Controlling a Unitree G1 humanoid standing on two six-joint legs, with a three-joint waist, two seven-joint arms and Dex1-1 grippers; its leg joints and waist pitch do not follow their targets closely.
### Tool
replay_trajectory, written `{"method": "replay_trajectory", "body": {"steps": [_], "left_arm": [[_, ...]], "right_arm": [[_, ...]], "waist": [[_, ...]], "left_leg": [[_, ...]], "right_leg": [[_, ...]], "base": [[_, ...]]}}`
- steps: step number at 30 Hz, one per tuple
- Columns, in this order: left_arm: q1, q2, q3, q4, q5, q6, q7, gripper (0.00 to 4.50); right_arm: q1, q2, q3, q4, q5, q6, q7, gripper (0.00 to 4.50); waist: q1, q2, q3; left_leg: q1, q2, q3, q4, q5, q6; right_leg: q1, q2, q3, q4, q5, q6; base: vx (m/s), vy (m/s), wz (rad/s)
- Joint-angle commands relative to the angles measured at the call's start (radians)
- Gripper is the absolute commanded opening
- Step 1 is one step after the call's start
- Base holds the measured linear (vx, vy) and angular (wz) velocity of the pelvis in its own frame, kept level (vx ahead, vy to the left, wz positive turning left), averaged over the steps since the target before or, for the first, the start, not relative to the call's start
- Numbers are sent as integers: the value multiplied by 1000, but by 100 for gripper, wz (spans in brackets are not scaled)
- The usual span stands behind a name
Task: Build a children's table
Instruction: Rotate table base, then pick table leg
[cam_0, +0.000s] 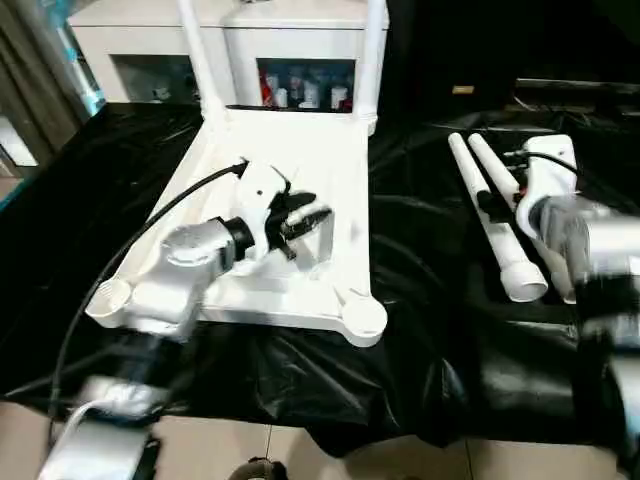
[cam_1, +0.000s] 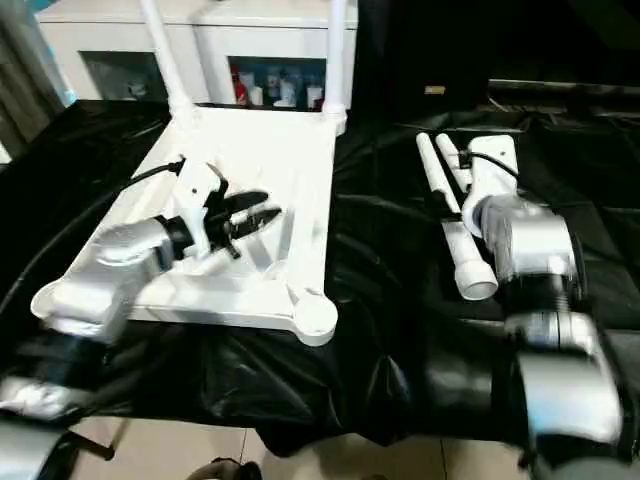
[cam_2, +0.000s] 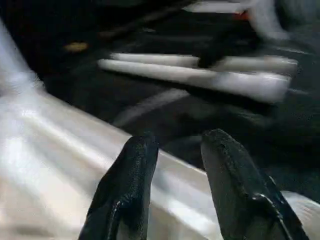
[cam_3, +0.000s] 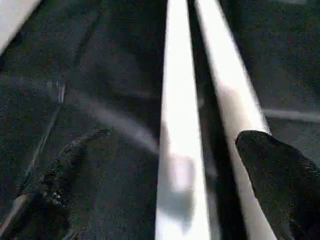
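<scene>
The white tabletop (cam_0: 335, 170) lies underside up on the black-draped work table. Two white legs (cam_0: 195, 50) (cam_0: 375, 50) stand upright in its far corner sockets, and the near sockets (cam_0: 363, 318) (cam_0: 110, 298) hold nothing. My left gripper (cam_0: 318, 218) hovers over the ribbed underside with its fingers (cam_2: 135, 165) slightly apart and nothing between them. To the right, two loose legs (cam_0: 470, 170) lie side by side on the cloth. My right gripper (cam_3: 170, 135) is low over them and open wide, one leg (cam_3: 180, 100) between its fingers.
A white cabinet (cam_0: 150, 30) with bottles (cam_0: 300, 90) behind glass stands beyond the table's far edge. A black cable (cam_0: 150, 230) runs from my left wrist across the tabletop's left rim. The drape's front edge (cam_0: 300, 430) hangs over pale floor.
</scene>
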Motion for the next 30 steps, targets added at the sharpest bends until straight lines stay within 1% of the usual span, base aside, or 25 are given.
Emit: {"method": "replay_trajectory", "body": {"steps": [1, 2, 3, 5, 6, 7, 9, 10, 13, 16, 17, 18, 21, 26, 30], "left_arm": [[15, 34, -40, -70, -16, 56, -70, 182], [17, 39, -44, -80, -19, 65, -78, 182], [23, 53, -54, -107, -27, 88, -95, 182], [26, 66, -60, -135, -41, 116, -110, 182], [28, 71, -63, -148, -47, 129, -116, 182], [30, 77, -64, -162, -53, 144, -121, 182], [32, 85, -66, -183, -58, 164, -129, 182], [32, 85, -66, -184, -58, 165, -130, 182], [33, 92, -70, -195, -54, 177, -134, 182], [36, 97, -69, -209, -57, 191, -134, 182], [37, 100, -69, -216, -60, 199, -132, 182], [38, 101, -69, -218, -61, 201, -132, 182], [41, 104, -71, -224, -59, 207, -136, 182], [36, 104, -71, -226, -57, 212, -138, 182], [35, 104, -71, -231, -57, 215, -137, 182]], "right_arm": [[-42, -11, 12, 85, 10, 33, 67, 442], [-49, -12, 15, 103, 8, 34, 76, 442], [-68, -16, 24, 150, 2, 34, 100, 442], [-84, -24, 45, 200, -26, 10, 94, 442], [-92, -26, 49, 219, -31, 4, 95, 442], [-103, -27, 54, 242, -37, -3, 99, 442], [-118, -29, 57, 282, -47, -20, 97, 442], [-119, -29, 58, 289, -49, -25, 95, 442], [-130, -31, 63, 324, -57, -45, 99, 442], [-150, -36, 60, 350, -48, -60, 121, 442], [-158, -39, 69, 363, -54, -63, 136, 442], [-160, -40, 73, 368, -57, -64, 141, 442], [-162, -44, 92, 387, -75, -57, 166, 442], [-166, -44, 99, 404, -85, -60, 181, 442], [-170, -44, 123, 423, -101, -59, 209, 442]], "waist": [[-1, -5, -79], [-1, -3, -80], [-1, -3, -79], [-2, -2, -76], [-2, -3, -76], [0, -2, -75], [-2, -3, -76], [-3, -5, -75], [-3, -5, -78], [-3, -4, -78], [-3, -8, -78], [-4, -9, -78], [-5, -5, -77], [-4, -6, -78], [-4, -6, -79]], "left_leg": [[45, 47, -30, -57, -199, -33], [46, 47, -32, -57, -203, -32], [47, 49, -32, -58, -215, -34], [48, 50, -32, -60, -234, -46], [51, 50, -31, -61, -245, -57], [52, 50, -32, -62, -253, -63], [51, 49, -32, -62, -255, -69], [50, 49, -32, -61, -254, -66], [48, 48, -31, -59, -231, -57], [47, 47, -31, -56, -220, -45], [45, 47, -31, -55, -212, -35], [44, 47, -31, -55, -212, -33], [46, 48, -31, -55, -224, -33], [46, 48, -31, -54, -217, -33], [45, 48, -31, -52, -208, -26]], "right_leg": [[37, -46, 27, -62, -59, -261], [37, -47, 26, -61, -66, -263], [35, -46, 26, -61, -82, -263], [33, -46, 26, -62, -108, -265], [31, -45, 26, -62, -119, -261], [30, -44, 27, -63, -124, -258], [32, -45, 26, -61, -123, -258], [32, -45, 27, -64, -126, -256], [34, -45, 28, -60, -102, -253], [35, -45, 27, -60, -90, -261], [36, -45, 26, -58, -91, -267], [36, -45, 26, -58, -94, -267], [34, -43, 26, -61, -112, -265], [35, -44, 27, -59, -100, -267], [35, -43, 26, -57, -88, -274]], "base": [[0, 0, 0], [0, 0, 0], [0, 0, 0], [0, 0, 0], [0, 0, 0], [0, 0, 0], [0, 0, 0], [0, 0, 0], [0, 0, 0], [0, 0, 0], [0, 0, 0], [0, 0, 0], [0, 0, 0], [0, 0, 0], [0, 0, 0]]}}
